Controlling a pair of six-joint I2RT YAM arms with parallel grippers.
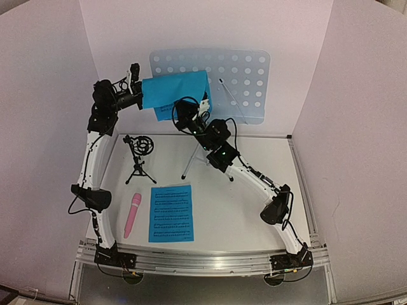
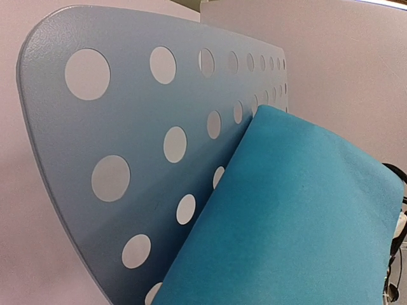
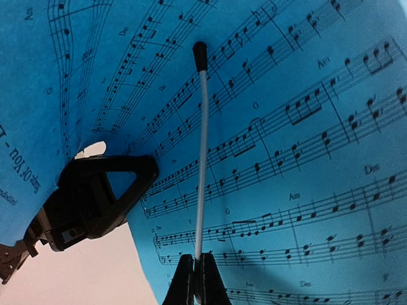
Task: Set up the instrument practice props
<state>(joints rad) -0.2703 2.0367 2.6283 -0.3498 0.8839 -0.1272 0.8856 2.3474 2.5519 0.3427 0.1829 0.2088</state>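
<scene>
Up at back wall: music stand (image 1: 248, 70) desk hard by rear panel (image 1: 203, 25), side panels (image 1: 356, 95) well apart, room over table (image 1: 241, 216) at right | left gripper (image 1: 140, 95) clamped tight on curled page (image 1: 175, 89) at its left edge, against desk; right gripper (image 3: 196, 270) pinched closed on white retainer wire (image 3: 202, 159) crossing page | left fingers hidden from own wrist view, page's lower edge cut off

A: The pale-blue perforated music stand (image 2: 137, 108)?
B: Upright at the back; one bright-blue sheet-music page (image 1: 175, 92) curls against it.
A: And the rest?
B: The second bright-blue page (image 1: 171, 213) lies flat near the front, the pink stick microphone (image 1: 132, 215) just left of it, the small black tripod mic stand (image 1: 138, 159) upright behind them.
</scene>
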